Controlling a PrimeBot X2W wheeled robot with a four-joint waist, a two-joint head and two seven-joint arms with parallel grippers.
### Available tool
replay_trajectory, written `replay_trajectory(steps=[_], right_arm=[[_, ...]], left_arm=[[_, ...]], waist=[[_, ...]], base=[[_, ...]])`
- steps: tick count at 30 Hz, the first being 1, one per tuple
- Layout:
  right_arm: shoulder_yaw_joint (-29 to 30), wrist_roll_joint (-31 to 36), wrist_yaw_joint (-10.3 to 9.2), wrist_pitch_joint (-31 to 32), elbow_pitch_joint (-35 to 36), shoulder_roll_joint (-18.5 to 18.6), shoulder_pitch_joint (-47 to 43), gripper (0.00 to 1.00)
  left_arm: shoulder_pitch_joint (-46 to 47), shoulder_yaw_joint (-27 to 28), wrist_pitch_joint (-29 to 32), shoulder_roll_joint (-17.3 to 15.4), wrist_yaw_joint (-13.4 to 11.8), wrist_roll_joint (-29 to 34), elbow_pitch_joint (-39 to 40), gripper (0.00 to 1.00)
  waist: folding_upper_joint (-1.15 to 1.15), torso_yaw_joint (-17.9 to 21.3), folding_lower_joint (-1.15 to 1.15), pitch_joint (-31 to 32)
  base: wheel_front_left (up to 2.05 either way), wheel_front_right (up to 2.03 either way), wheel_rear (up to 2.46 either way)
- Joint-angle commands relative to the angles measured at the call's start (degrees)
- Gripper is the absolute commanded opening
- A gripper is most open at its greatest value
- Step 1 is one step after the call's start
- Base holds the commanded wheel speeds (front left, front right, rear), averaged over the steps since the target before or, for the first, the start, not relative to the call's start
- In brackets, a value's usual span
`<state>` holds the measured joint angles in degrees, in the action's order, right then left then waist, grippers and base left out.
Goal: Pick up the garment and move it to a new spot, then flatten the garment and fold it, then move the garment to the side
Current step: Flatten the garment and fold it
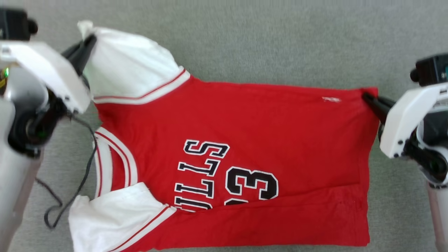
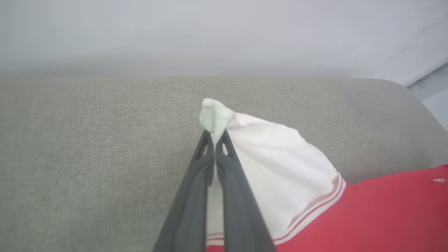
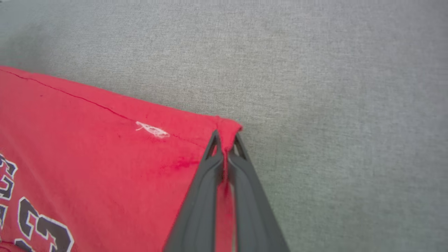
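Evidently the relocating and most of the flattening are done: the garment (image 1: 266, 115) lies spread over the middle of the grey padded surface (image 1: 280, 42), collar toward its left edge and hem toward its right (the near sleeve looks rumpled). The left gripper (image 1: 91, 39) is pinched tight on the far white sleeve's tip. The right gripper (image 1: 365, 95) is clamped on the far hem corner. The fold and the move to the side are likely what remain.
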<state>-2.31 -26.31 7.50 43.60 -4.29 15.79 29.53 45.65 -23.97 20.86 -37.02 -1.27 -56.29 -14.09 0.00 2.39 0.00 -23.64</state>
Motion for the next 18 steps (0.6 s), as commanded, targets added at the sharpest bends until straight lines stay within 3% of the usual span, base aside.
replay_trajectory(steps=[1, 8, 18], right_arm=[[0.6, 0.4, -0.03, -0.6, 0.7, 0.5, -2.4, 0.0], [3.4, 0.5, -0.03, -2.5, 2.1, -0.5, -13.0, 0.0], [6.2, -0.4, -0.03, -5.5, 0.8, -3.3, -26.1, 0.0]], left_arm=[[-3.4, 0.7, -1.4, -0.7, -0.5, -0.5, 1.1, 0.0], [-20.3, 3.2, -6.9, -1.7, -4.2, -3.2, 7.3, 0.0], [-42.1, 3.2, -9.5, 1.1, -7.7, -9.6, 10.4, 0.0]], waist=[[0.0, -1.0, 0.0, 3.7], [0.0, -2.9, 0.0, 11.1], [0.0, -4.5, 0.0, 16.0]], base=[[0.0, 0.0, 0.0], [0.0, 0.0, 0.0], [0.0, 0.0, 0.0]])
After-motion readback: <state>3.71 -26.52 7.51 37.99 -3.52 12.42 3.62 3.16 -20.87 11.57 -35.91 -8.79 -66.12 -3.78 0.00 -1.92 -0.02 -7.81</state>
